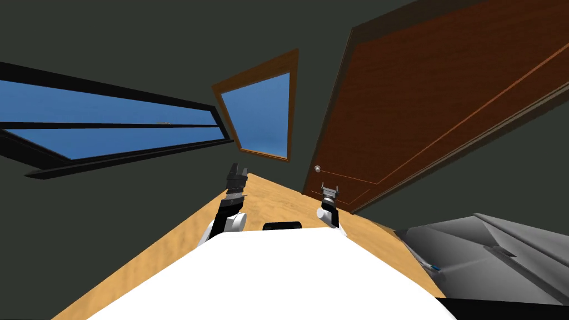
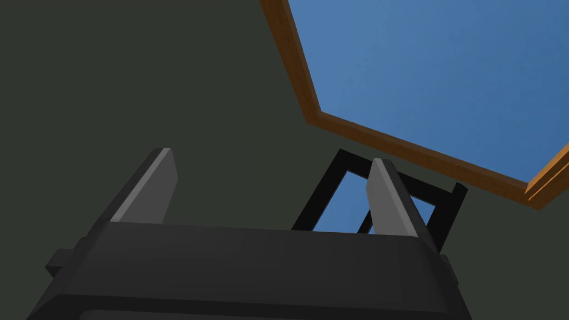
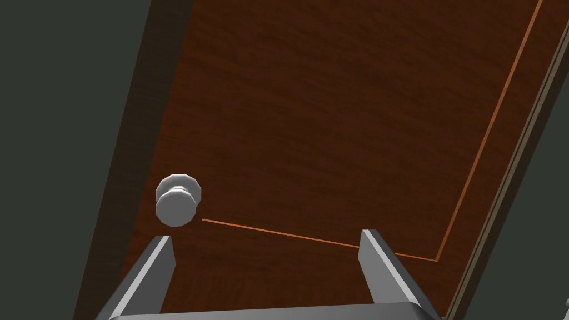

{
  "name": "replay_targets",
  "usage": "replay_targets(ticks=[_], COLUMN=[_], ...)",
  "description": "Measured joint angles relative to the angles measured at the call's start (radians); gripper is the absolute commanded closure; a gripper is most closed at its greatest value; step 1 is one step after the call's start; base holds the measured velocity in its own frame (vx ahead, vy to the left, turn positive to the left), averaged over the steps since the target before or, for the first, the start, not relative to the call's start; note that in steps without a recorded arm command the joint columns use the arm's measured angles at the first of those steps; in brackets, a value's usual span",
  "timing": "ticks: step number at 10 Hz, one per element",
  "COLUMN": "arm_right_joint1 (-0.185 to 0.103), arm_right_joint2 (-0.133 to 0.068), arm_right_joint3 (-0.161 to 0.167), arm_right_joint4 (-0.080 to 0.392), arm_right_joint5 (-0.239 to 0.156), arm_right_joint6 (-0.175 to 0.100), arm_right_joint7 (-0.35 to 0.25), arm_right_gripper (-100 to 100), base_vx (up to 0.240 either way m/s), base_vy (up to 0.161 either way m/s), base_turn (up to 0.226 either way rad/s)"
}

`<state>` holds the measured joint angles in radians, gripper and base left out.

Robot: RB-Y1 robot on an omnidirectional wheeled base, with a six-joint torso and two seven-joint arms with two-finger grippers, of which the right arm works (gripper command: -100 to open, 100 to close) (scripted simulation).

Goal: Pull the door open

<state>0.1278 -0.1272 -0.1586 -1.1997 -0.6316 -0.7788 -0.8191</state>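
A dark reddish-brown wooden door (image 1: 422,105) with a thin inset line stands ahead to the right, and its face (image 3: 333,122) fills the right wrist view. A small pale round knob (image 1: 317,168) sits near the door's left edge. In the right wrist view the knob (image 3: 176,201) lies just beyond one fingertip (image 3: 161,250), off to the side of the gap. My right gripper (image 3: 265,244) is open and empty, a short way from the door (image 1: 329,192). My left gripper (image 1: 238,176) is raised at the left, open and empty (image 2: 275,166).
A dark grey-green wall (image 1: 139,44) surrounds the door. A wood-framed window sits left of the door, and a black-framed window (image 1: 105,125) lies further left. The floor (image 1: 266,205) is light wood. A grey piece of furniture (image 1: 489,255) sits at the lower right.
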Motion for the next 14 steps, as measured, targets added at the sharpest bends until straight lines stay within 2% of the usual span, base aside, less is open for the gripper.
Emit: replay_targets(ticks=[3, 8, 10, 11, 14], arm_right_joint1=[-0.022, -0.059, -0.083, -0.078, -0.089], arm_right_joint2=[-0.002, -0.008, -0.012, -0.009, -0.008], arm_right_joint3=[-0.010, -0.028, -0.032, -0.038, -0.046], arm_right_joint4=[0.081, 0.209, 0.280, 0.284, 0.326], arm_right_joint5=[-0.039, -0.103, -0.125, -0.141, -0.168], arm_right_joint6=[-0.021, -0.050, -0.070, -0.069, -0.076], arm_right_joint7=[-0.056, -0.147, -0.187, -0.202, -0.234], arm_right_gripper=[-100, -100, -100, -100, -100], base_vx=[0.042, 0.036, 0.025, 0.019, 0.014], base_vy=[-0.108, -0.109, -0.128, -0.123, -0.067], base_turn=[0.285, 0.215, 0.309, 0.206, 0.117])
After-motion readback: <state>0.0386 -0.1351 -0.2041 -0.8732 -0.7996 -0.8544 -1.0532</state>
